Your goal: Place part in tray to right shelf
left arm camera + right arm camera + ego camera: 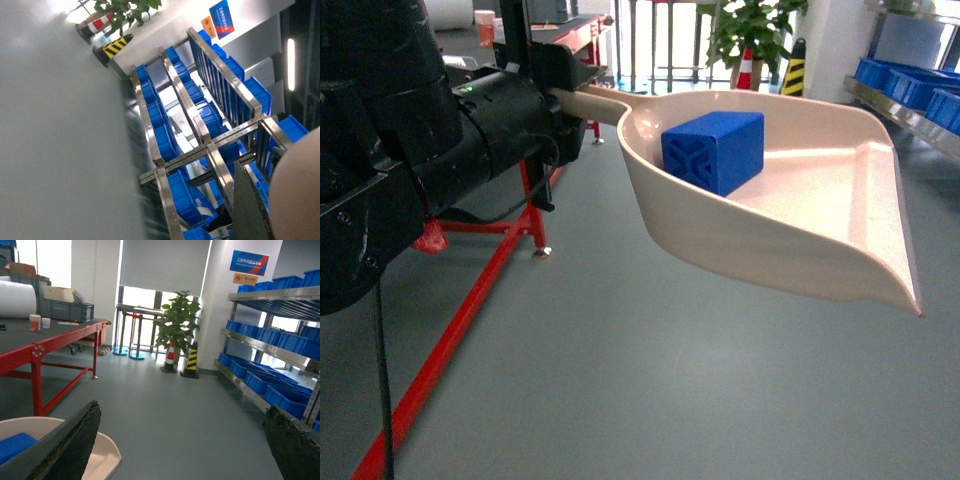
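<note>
A: Head view. Beige tray (pixel 820 215) held up off the floor (pixel 620 380), handle running left into the black arm. The left claw (pixel 568 98) sits at the handle's end; the arm's bulk hides the fingers, so I cannot tell how tightly it closes, though the tray hangs from nothing else.

B: The part?

A: Blue part (pixel 713 150) lies inside the tray, toward the deep back wall near the handle, the X-ribbed face turned to the camera. The tray's wide lip points right, toward the right shelf (pixel 910 100), only a corner of which shows at the frame's edge, with blue bins (pixel 910 82) on it. Tray and shelf are apart.

B: Right wrist view?

A: Right claw (pixel 185 450) stands wide open, holding nothing: two dark fingers (pixel 70 445) spread at the bottom corners, open floor between them. Below the left finger, a rim of the tray and a slice of blue. The shelf runs along the right wall, metal tiers loaded with blue bins. A potted plant (pixel 177 322) and striped cones (pixel 192 360) stand by the far wall; a red-framed table (pixel 47 342) stands left.

B: Left wrist view?

A: Tilted and partly blurred. Metal rack rails and blue bins; a beige edge at bottom right.
</note>
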Motion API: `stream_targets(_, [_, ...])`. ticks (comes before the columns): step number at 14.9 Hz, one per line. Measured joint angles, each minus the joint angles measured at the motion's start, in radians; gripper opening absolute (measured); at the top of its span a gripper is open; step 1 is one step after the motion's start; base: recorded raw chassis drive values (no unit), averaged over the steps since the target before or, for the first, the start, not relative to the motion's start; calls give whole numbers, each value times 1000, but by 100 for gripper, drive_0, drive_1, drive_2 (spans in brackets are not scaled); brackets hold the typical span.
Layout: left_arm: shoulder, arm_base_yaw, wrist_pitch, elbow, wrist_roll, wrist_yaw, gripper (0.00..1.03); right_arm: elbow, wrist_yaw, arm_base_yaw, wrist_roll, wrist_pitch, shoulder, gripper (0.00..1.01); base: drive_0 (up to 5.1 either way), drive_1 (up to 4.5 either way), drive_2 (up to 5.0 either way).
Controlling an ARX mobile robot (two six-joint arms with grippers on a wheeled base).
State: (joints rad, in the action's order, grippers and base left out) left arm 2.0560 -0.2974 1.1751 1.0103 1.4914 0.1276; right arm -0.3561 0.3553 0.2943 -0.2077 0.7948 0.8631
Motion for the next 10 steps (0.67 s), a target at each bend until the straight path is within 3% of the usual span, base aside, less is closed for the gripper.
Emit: stream_targets(10, [1, 0, 1, 0, -1, 0, 12, 0, 0, 0, 0, 3, -1, 98, -12, 421, -446])
